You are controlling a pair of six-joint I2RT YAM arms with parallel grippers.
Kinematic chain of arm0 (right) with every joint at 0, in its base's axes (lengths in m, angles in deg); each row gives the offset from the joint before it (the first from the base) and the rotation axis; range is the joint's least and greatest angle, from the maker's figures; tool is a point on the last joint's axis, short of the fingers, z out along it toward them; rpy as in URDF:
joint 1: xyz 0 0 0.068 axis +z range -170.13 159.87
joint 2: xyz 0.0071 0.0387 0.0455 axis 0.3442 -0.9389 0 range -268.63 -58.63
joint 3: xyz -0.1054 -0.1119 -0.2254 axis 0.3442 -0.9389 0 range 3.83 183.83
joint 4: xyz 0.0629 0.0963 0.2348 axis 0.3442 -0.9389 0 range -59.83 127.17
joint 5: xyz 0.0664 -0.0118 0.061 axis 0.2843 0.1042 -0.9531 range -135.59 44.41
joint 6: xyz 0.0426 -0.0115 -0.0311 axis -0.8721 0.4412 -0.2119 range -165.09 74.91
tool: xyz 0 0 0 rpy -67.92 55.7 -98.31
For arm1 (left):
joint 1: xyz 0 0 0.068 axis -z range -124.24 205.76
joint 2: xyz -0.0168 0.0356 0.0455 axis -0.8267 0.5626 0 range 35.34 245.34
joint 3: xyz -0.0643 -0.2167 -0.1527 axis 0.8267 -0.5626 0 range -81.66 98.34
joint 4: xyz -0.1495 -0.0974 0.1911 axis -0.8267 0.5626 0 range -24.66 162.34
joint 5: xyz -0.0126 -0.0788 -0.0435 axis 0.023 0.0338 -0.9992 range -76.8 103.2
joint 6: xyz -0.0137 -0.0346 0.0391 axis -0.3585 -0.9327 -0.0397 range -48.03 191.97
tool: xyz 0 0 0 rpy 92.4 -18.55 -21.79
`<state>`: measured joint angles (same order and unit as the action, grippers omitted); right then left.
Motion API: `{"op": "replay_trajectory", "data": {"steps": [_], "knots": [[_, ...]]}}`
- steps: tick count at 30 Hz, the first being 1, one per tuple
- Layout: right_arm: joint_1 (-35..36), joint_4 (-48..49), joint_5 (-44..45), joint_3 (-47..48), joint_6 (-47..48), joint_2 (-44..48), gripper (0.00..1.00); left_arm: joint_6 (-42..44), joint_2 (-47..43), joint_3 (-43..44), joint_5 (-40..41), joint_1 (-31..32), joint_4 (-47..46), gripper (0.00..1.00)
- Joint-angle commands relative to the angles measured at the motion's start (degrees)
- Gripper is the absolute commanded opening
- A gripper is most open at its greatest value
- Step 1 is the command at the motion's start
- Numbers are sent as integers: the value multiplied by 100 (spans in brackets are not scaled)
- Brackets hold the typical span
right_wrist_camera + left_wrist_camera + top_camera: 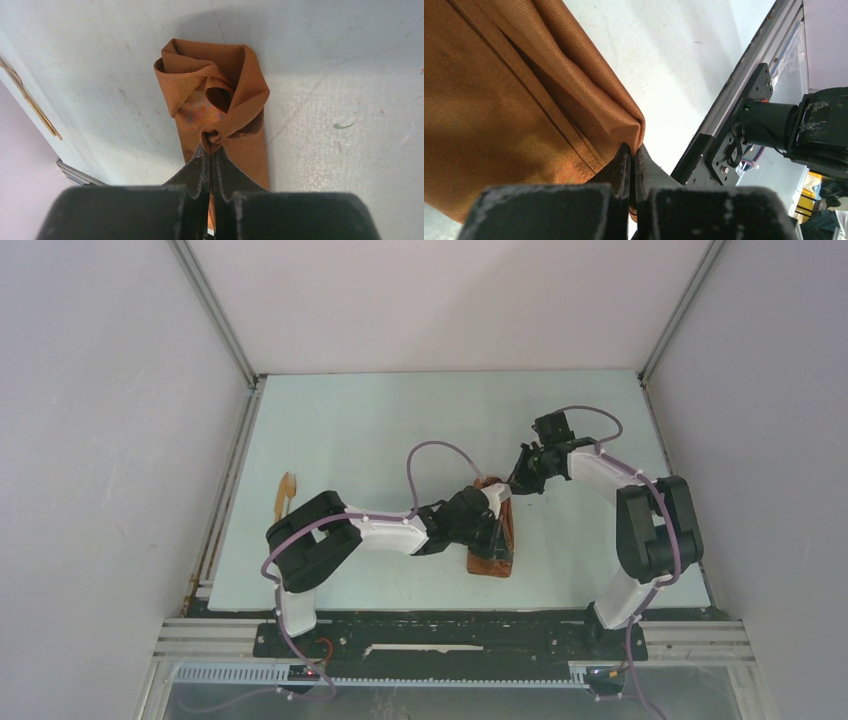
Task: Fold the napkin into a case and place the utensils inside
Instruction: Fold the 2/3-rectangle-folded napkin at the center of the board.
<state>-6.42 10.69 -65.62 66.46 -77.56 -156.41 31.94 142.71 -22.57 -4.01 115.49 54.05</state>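
Observation:
The rust-orange napkin (492, 562) lies at mid-table, folded into a narrow oblong. My left gripper (500, 538) is over its middle, shut on a folded edge of the cloth (499, 100), which shows between the jaws of the left gripper (634, 150). At the strip's far end my right gripper (512, 485) is shut on a bunched fold of the napkin (240, 70), lifted so that the end gapes open in front of the right gripper (212, 146). Light-brown wooden utensils (286, 495) lie at the table's left edge and appear as a thin stick (30, 97) in the right wrist view.
White walls enclose the pale table (400, 420) on three sides. An aluminium rail (450, 640) runs along the near edge with both arm bases on it. The right arm's base (774, 120) shows in the left wrist view.

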Motion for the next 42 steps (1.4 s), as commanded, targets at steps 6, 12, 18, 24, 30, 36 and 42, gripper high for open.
{"op": "replay_trajectory", "data": {"steps": [6, 12, 18, 24, 30, 36, 42], "knots": [[328, 73, 119, 399, -603, -106, 0, -122, -504, -552, -278, -119, -701, 1], [621, -208, 661, 613, -1056, -228, 0, -143, -578, -836, -324, -169, -1053, 2], [837, -404, 726, 778, -1453, -452, 0, -145, -658, -1246, -365, -275, -1394, 4], [946, -278, 507, 779, -1840, -560, 0, -73, -816, -1606, -295, -286, -1681, 8], [1138, -171, 538, 838, -2079, -622, 0, 50, -934, -1800, -209, -286, -1710, 20], [1207, -129, 548, 839, -2210, -683, 0, 242, -1282, -2064, 20, -289, -1690, 44], [1281, -169, 568, 939, -2241, -789, 0, 729, -2098, -2260, 354, -292, -887, 50]]}}
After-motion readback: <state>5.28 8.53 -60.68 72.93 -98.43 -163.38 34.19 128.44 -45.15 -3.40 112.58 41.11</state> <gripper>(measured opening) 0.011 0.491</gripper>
